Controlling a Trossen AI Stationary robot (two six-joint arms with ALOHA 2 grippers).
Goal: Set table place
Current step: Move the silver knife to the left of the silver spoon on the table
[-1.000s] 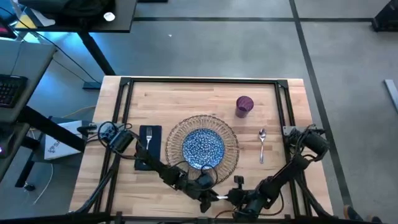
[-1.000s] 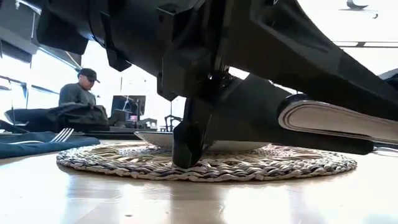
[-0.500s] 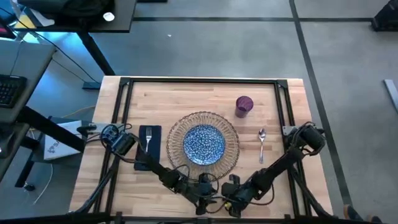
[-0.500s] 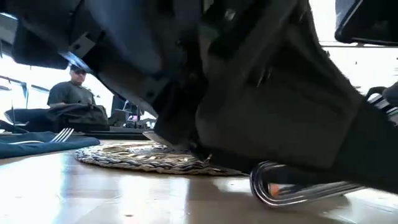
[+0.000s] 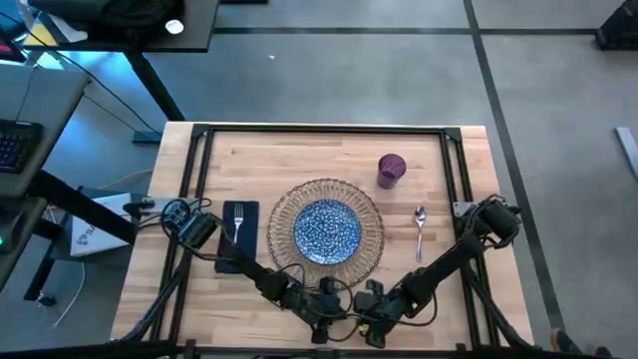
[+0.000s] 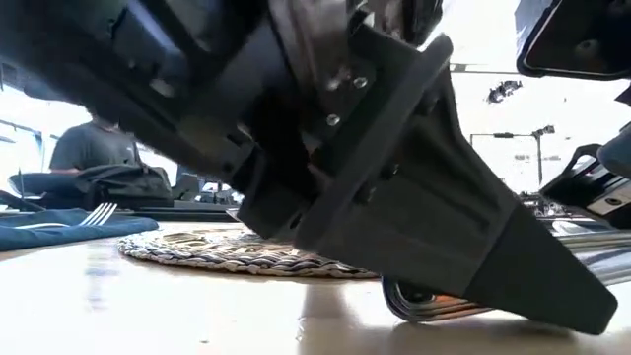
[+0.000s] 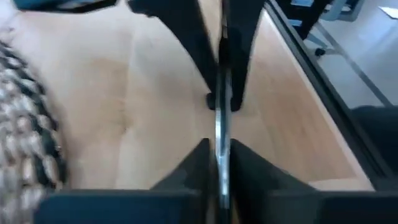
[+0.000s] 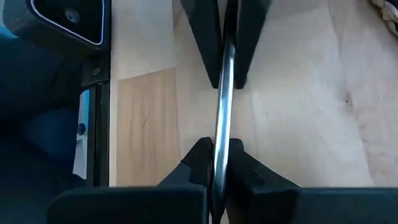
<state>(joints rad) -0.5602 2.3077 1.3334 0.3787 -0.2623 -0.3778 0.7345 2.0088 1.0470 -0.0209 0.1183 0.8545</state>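
A woven mat lies mid-table with the blue speckled plate on it. To its left lies the dark napkin, with a fork on top. A spoon and the purple cup are to the mat's right. At the near edge my left gripper and my right gripper meet tip to tip. Both are shut on one silver knife, which shows edge-on. My left gripper pinches the knife's thin flat sides between its two fingers, slanting down from the table's left. The knife runs on along the fingers toward the other gripper. My right gripper pinches the same knife between its two fingers, slanting down from the table's right, along its length. The knife spans the short gap between the two grippers, just above the tabletop.
The black rail frame runs round the table's edges. In the low view both arms fill most of the picture, with the mat and the napkin behind them. A seated person shows in the room beyond.
My right gripper has gone toward the table's left until its fingertips face those of my left gripper near the front edge. In the low view the knife has come down from well above the table to just over the tabletop.
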